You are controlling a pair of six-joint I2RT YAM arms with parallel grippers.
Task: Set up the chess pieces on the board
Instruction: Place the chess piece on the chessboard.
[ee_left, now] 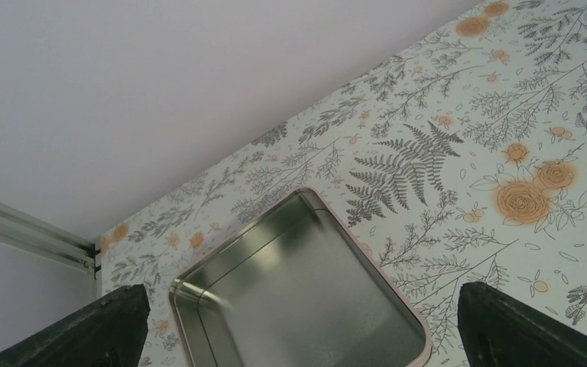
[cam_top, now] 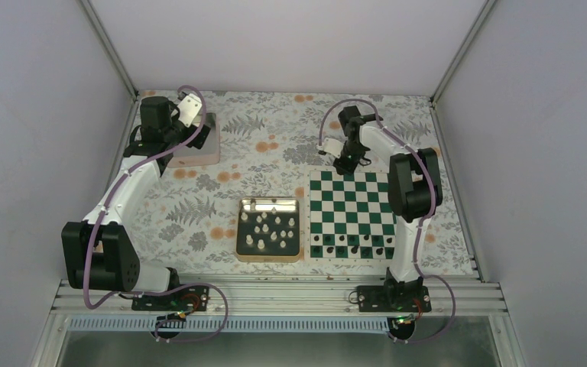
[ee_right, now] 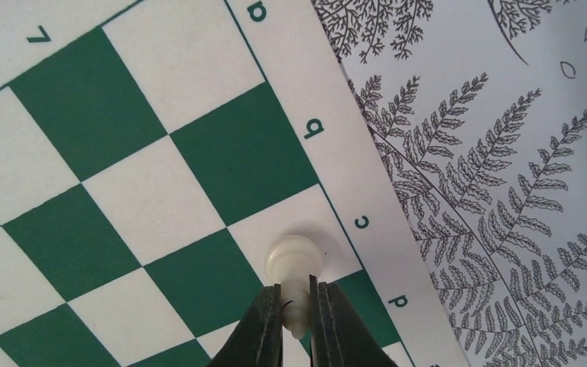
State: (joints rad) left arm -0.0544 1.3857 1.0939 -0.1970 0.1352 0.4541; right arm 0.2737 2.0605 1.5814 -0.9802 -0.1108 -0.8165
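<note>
a white chess piece (ee_right: 293,258) is pinched by the right gripper (ee_right: 296,300) over the board (ee_right: 222,160), with the other white pieces (cam_top: 267,229) left in the gold tray (cam_top: 269,258).

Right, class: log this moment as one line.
right jaws: shut on white piece | position: on board, white edge square by letter c | left jaws: open, above tin
</note>
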